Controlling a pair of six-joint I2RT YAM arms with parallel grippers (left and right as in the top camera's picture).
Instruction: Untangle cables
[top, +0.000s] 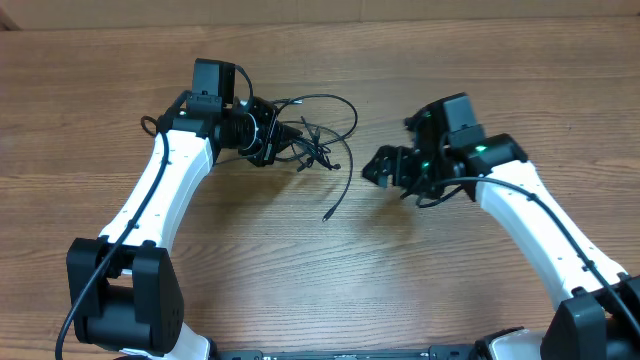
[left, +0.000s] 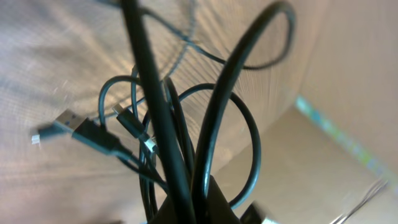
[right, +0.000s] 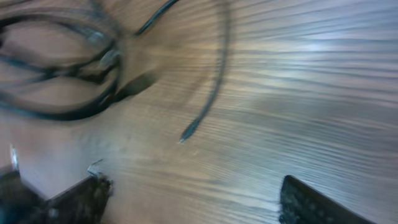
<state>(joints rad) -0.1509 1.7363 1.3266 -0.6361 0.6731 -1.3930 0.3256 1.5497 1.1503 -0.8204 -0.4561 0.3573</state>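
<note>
The wooden table (top: 320, 290) fills the overhead view. From the left gripper (top: 283, 142) toward the arm bases the wood lies wide and open. On the other side of it the wood runs up to a paler strip (top: 400, 12) along the top edge of the picture. The left arm (top: 160, 190) reaches in from one near corner with its base cut off by the frame. The right arm (top: 530, 205) comes in from the other corner, and an open gap of table lies between its tip and the left gripper.

The cables (top: 308, 143) bunch right at the left gripper's tip. One loop arches out beyond it, and the rest is a dark knot whose crossings cannot be sorted out from above. The knot hangs clear of the wood. In the left wrist view several black strands rise from the fingers at the bottom edge, pinched there. Those fingers are mostly hidden under the strands and cropped by the frame.

The right gripper (top: 378, 165) sits apart from the left gripper, across the knot and clear of the cords. Its fingers (right: 78, 199) stand wide apart in its own blurred wrist view, with wood between them.

A loose cord end (top: 326, 214) trails from the left gripper's bundle toward the bases. A flat plug (left: 68, 122) juts sideways beside the pinched strands.
</note>
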